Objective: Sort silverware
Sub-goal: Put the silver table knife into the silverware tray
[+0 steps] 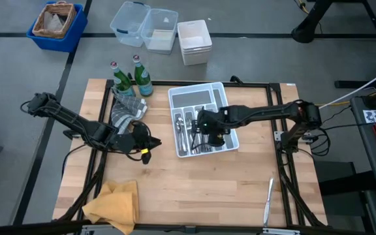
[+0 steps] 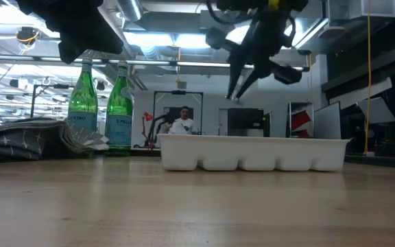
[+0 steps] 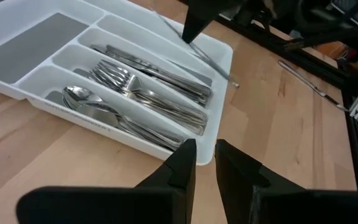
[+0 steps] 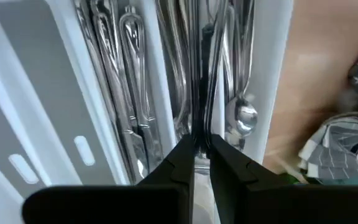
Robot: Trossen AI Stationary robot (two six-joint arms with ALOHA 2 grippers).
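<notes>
Right wrist view, nearest first: my right gripper is pinched on one slim silver piece of silverware, which is held roughly level over the white tray. I cannot tell whether it is a knife or a fork. Below it, the long compartments already hold sorted forks, spoons and knives. High view: this gripper hangs above the tray's middle compartments, well clear of the rim. My left gripper waits beside the tray over bare wood, fingers narrow and holding nothing. Farther off, one knife lies alone near the table's edge, and two green bottles stand by a grey cloth. I judge this the placing step: next I must lower the piece into its matching compartment and let go.
</notes>
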